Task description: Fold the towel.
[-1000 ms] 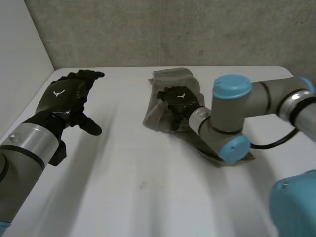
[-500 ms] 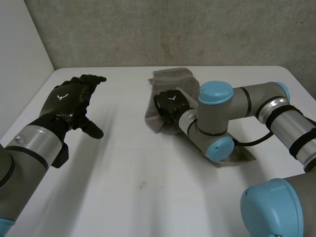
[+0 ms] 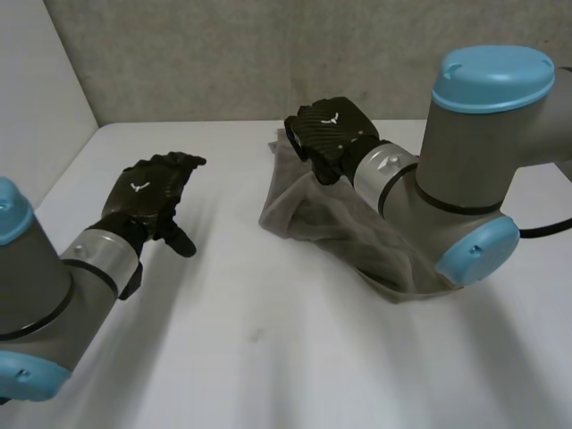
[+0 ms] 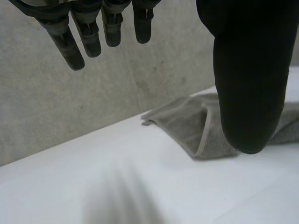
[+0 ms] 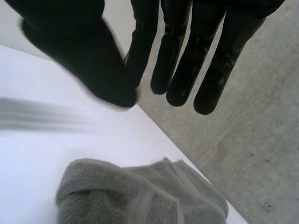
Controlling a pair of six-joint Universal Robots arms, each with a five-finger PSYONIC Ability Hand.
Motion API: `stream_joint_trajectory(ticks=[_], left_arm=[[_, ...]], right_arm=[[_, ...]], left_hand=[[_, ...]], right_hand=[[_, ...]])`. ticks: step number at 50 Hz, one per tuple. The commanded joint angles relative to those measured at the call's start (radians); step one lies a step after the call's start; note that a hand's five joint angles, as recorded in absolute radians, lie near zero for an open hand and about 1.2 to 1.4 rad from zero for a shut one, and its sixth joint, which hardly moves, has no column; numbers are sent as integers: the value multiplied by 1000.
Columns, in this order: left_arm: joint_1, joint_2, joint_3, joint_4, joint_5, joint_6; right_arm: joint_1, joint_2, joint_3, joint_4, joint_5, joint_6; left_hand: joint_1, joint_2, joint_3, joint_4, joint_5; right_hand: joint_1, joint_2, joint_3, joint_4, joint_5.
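So the towel (image 3: 313,214) is sitting right of centre on the white surface (image 3: 268,340), and it's not flat at all: more of a rumpled, partly doubled-over strip, with one end near the back edge and the other tucked under the right arm. The right hand (image 3: 329,134) hovers over that far end with its fingers straight and nothing between them and the thumb, so it's holding no cloth. The left hand (image 3: 147,189) is well off to the side over bare surface, fingers spread and relaxed, also holding nothing. My read is that it's lining up a fresh grab. To do it well, I'd go for the hemmed edge you can see in the wrist views rather than a fistful of the bunched middle. I'd bring the left hand in to a matching corner too, so the cloth can be pulled flat before any fold. Pinching several layers at once is the thing to avoid.
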State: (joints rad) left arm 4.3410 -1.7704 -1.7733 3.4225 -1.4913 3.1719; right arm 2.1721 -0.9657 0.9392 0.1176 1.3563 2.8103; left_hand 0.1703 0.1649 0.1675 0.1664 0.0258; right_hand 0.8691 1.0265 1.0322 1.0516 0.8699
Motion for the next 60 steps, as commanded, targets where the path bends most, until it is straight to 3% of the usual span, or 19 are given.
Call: stream_joint_trajectory(ticks=[1, 11, 18, 30, 32, 33, 34, 39, 41, 53, 60], left_arm=[[-3, -32, 5, -2, -3, 62], [-9, 15, -21, -3, -1, 60], [-12, 20, -29, -3, -3, 60], [-23, 20, -41, -5, -1, 62], [-23, 20, -41, -5, 0, 62], [-23, 20, -41, -5, 0, 62], [-23, 19, -41, -5, 0, 62], [-21, 17, -41, -3, 0, 62], [-20, 15, -40, -2, 0, 62], [-6, -27, 28, 15, 0, 63], [-1, -122, 153, 20, 16, 60]], right_arm=[[0, 171, -67, -4, 26, -3], [-2, 430, -332, -9, 57, -23], [14, 567, -471, -39, 55, -175], [29, 650, -496, -56, 20, -374], [35, 653, -502, -64, 17, -391], [35, 653, -502, -64, 17, -391], [40, 650, -507, -85, 24, -393], [66, 541, -485, -191, 41, -381], [66, 423, -438, -217, 52, -352], [74, 24, -140, -194, 14, -310], [66, -194, 59, -107, -37, -380]], left_hand=[[8, 13, 11, 12, -22], [5, 10, 8, 9, -25], [5, 10, 8, 9, -25], [5, 10, 8, 9, -25], [5, 10, 8, 9, -25], [5, 10, 8, 9, -25], [8, 13, 11, 12, -22], [8, 13, 11, 12, -22], [8, 13, 11, 12, -22], [5, 10, 8, 9, -25], [5, 10, 8, 9, -25]], right_hand=[[-531, -688, -694, -713, -706], [-543, -701, -706, -726, -719], [-485, -642, -648, -667, -660], [-329, -486, -492, -512, -504], [129, -28, -34, -54, -46], [132, -26, -31, -51, -44], [507, 349, 344, 324, 331], [527, 370, 364, 345, 352], [527, 370, 364, 345, 352], [527, 370, 364, 345, 352], [527, 370, 364, 345, 352]])
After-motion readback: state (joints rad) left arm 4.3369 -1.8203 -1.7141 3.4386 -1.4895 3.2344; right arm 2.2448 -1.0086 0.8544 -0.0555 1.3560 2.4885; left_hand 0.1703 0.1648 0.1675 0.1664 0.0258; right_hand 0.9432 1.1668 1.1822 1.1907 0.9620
